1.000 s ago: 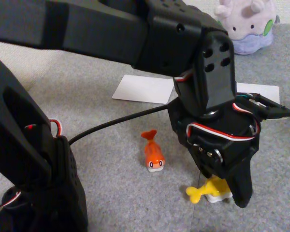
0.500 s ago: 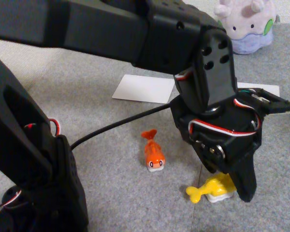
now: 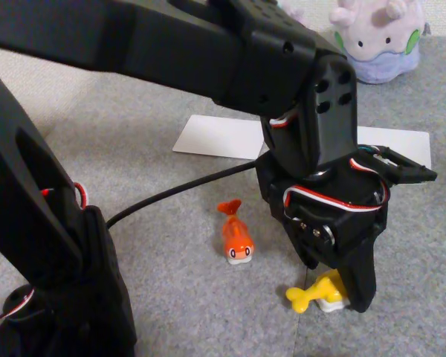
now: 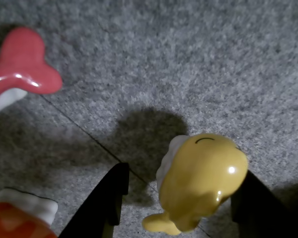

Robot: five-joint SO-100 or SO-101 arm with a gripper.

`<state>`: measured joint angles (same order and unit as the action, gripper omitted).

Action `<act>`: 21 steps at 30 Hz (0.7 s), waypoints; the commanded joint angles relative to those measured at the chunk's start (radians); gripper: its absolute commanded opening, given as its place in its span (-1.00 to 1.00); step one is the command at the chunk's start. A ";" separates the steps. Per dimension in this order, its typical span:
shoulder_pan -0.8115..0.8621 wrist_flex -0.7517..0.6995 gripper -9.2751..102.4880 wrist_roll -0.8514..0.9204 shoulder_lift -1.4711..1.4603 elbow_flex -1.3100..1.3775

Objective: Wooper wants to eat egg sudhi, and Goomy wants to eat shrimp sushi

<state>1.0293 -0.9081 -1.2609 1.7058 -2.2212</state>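
The yellow egg sudhi point(image 3: 312, 295) lies on the grey carpet, and my gripper point(image 3: 349, 297) hangs right over it. In the wrist view the egg sudhi point(image 4: 201, 181) sits between my two black fingers point(image 4: 111, 198), with my gripper point(image 4: 183, 171) open. A gap shows on the left side, while the right finger is close against the toy. The orange shrimp sushi point(image 3: 236, 238) lies to the left of the gripper, apart from it. Goomy point(image 3: 379, 37) sits at the far right back. Wooper is mostly hidden behind my arm.
A white paper sheet point(image 3: 219, 137) lies flat behind the gripper, and a black cable point(image 3: 171, 195) runs across the carpet. In the wrist view a pink-red toy point(image 4: 22, 69) lies at the upper left and an orange-red toy point(image 4: 15, 218) in the bottom left corner.
The gripper has shifted slightly left and down around the egg sudhi. The egg sudhi and shrimp sushi have stayed in place.
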 commanded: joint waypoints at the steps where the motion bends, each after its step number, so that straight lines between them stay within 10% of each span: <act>1: 0.011 0.012 -0.49 -0.005 0.003 0.038; 21: 0.048 0.025 -0.80 0.026 0.005 0.043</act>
<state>1.0769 -0.8897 -1.2395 1.6966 -2.2212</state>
